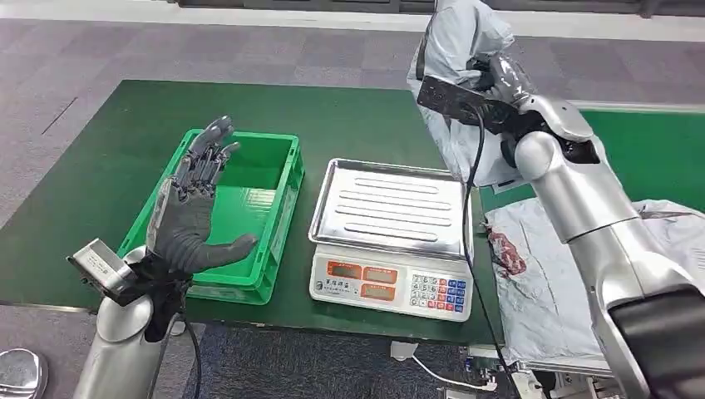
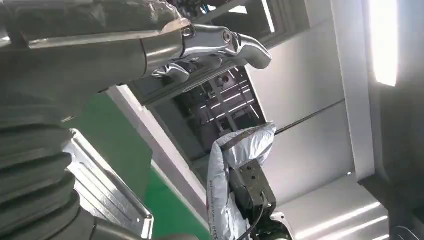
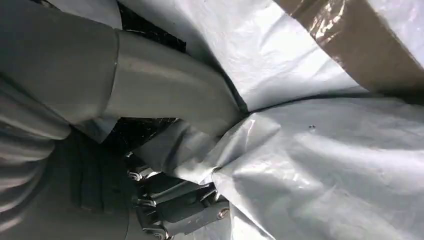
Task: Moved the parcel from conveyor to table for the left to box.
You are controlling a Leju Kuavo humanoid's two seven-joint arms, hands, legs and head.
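silver arms, grey hand, blk cable

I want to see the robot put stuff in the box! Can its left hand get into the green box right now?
Probably yes. The left hand is open, holds nothing and hovers right over the green box, which has no lid. The grey parcel is up in the right hand.

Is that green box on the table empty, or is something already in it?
Empty, as far as shows: the green box has a bare floor, though the open left hand hovering in front hides part of it.
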